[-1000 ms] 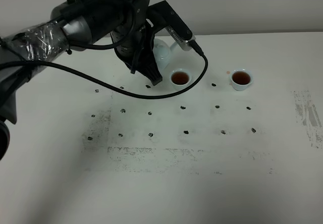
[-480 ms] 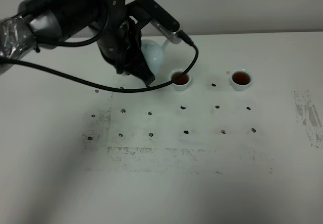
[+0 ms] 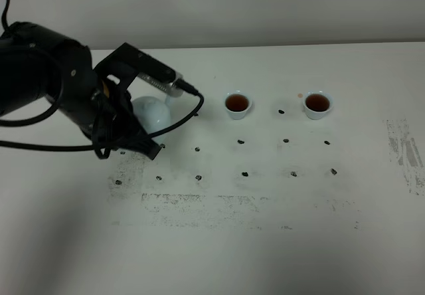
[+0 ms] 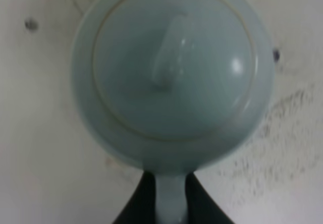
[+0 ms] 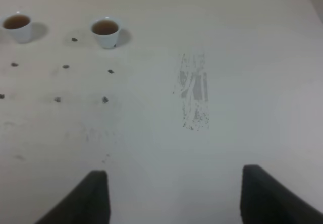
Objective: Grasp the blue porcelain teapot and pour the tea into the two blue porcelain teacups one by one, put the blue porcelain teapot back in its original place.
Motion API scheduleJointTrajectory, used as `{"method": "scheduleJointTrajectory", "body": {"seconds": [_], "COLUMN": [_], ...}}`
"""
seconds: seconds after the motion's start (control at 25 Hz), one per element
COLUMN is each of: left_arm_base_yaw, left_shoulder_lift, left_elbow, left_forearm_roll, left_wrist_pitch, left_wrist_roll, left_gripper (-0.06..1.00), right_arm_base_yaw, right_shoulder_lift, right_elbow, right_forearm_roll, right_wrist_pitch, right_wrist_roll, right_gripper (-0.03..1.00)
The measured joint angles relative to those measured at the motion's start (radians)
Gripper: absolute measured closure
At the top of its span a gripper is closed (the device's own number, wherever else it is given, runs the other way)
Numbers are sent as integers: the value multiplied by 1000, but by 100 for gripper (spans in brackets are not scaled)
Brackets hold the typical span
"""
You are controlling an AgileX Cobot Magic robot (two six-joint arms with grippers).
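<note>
We have the blue porcelain teapot (image 3: 153, 112) in our left gripper (image 4: 170, 204), whose jaws are clenched on its loop handle; the pot is upright at the left of the table (image 3: 279, 242), well apart from the cups, and we cannot tell whether its base touches the surface. Both teacups, the nearer one (image 3: 237, 103) and the farther one (image 3: 317, 103), hold dark reddish tea, so we judge the pouring done and only the setting-down and letting go left. The pot is round, smooth and glossy, pale sky-blue, with a domed lid and an oblong knob (image 4: 169, 52). The cups are small, handleless and flared. The tabletop is matte white, dotted with dark marks and scuffed grey patches. Our right gripper (image 5: 174, 196) hangs released over bare table, holding nothing.
</note>
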Motion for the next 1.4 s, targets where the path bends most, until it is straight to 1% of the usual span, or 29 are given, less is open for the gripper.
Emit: {"method": "scheduleJointTrajectory", "body": {"seconds": [0.12, 0.24, 0.32, 0.44, 0.64, 0.88, 1.16, 1.4], "left_arm_base_yaw": [31, 63, 77, 91, 98, 116, 118, 118], "left_shoulder_lift": [-28, -36, -36, -36, -36, -36, -36, -36], "left_elbow": [100, 187, 231, 274, 323, 380, 382, 382], "left_forearm_roll": [-25, -31, -38, -42, -43, -44, -40, -25], "left_wrist_pitch": [-29, -82, -139, -191, -217, -296, -358, -362], "left_wrist_roll": [-2, -5, -6, -10, -12, -12, -12, -12], "left_gripper": [91, 91, 91, 91, 91, 91, 91, 91], "right_arm_base_yaw": [0, 0, 0, 0, 0, 0, 0, 0], "right_shoulder_lift": [0, 0, 0, 0, 0, 0, 0, 0], "right_elbow": [0, 0, 0, 0, 0, 0, 0, 0], "right_forearm_roll": [0, 0, 0, 0, 0, 0, 0, 0], "right_wrist_pitch": [0, 0, 0, 0, 0, 0, 0, 0], "right_wrist_roll": [0, 0, 0, 0, 0, 0, 0, 0], "right_gripper": [39, 39, 39, 39, 39, 39, 39, 39]}}
